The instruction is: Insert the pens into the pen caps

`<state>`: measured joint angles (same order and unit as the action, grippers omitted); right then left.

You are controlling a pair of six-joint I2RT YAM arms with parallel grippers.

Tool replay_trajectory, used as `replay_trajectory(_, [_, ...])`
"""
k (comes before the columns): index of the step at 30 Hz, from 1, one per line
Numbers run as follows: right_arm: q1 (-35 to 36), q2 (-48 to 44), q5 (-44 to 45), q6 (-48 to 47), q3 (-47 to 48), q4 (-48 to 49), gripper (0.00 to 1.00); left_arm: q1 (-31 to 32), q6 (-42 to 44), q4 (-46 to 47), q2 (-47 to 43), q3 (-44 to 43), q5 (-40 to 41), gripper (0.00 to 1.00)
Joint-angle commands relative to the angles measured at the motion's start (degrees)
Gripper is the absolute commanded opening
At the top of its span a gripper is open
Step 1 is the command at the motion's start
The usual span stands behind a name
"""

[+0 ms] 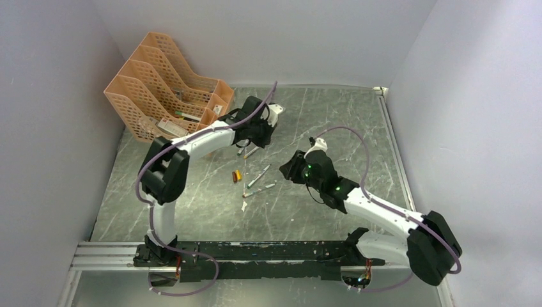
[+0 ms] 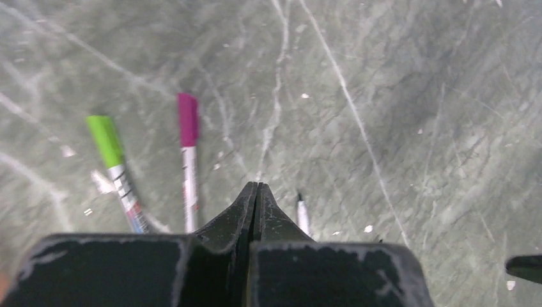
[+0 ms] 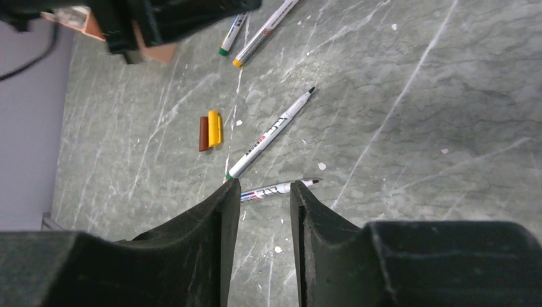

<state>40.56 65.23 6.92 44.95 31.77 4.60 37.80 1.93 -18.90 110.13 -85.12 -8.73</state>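
Left claw pinched shut, empty; right claw slightly parted above pen, print unreadable

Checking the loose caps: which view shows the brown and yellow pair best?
Right wrist: the brown and yellow caps lie side by side, sharp and unobstructed. Top external shows them as a tiny speck; left wrist misses them.

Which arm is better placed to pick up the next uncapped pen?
The right, probably. The right gripper is open, and an uncapped pen lies just beyond its fingertips in its wrist view. The left gripper is shut, and the green-capped pen and magenta-capped pen ahead of it seem already capped.
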Motion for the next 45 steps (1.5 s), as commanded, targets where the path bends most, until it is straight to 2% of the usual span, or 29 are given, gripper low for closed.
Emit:
replay_trajectory(1, [-0.3, -5.3, 4.1, 2.0, -2.7, -1.7, 0.33, 0.7, -1.1, -0.9, 4.8, -5.2, -8.3, 0.07])
replay_trajectory(4, [-0.6, -7.0, 4.1, 2.3, -3.5, -2.8, 0.33, 0.8, -1.4, -1.7, 8.4, -6.7, -7.2, 0.07])
replay_trajectory(10, [-0.8, -7.5, 3.5, 2.3, -4.9, -2.5, 0.33, 0.8, -2.4, -1.6, 12.8, -8.2, 1.4, 0.07])
replay_trajectory(17, [-0.8, -5.7, 2.3, 1.8, -4.3, -2.2, 0.33, 0.7, -3.9, -0.2, 14.1, -7.8, 9.6, 0.07])
replay_trajectory(26, [-0.8, -6.4, 2.0, 2.2, -5.0, -2.3, 0.33, 0.2, -7.2, -0.6, 17.5, -10.0, 16.0, 0.07])
replay_trajectory(39, [-0.9, -7.3, 2.0, 1.9, -5.8, -2.6, 0.33, -2.3, -10.3, 0.0, 17.0, -9.3, 19.8, 0.07])
replay_trajectory(45, [-0.9, -6.7, 1.1, 1.4, -5.9, -1.4, 0.33, -2.6, -10.8, 2.6, 14.6, -6.6, 17.0, 0.07])
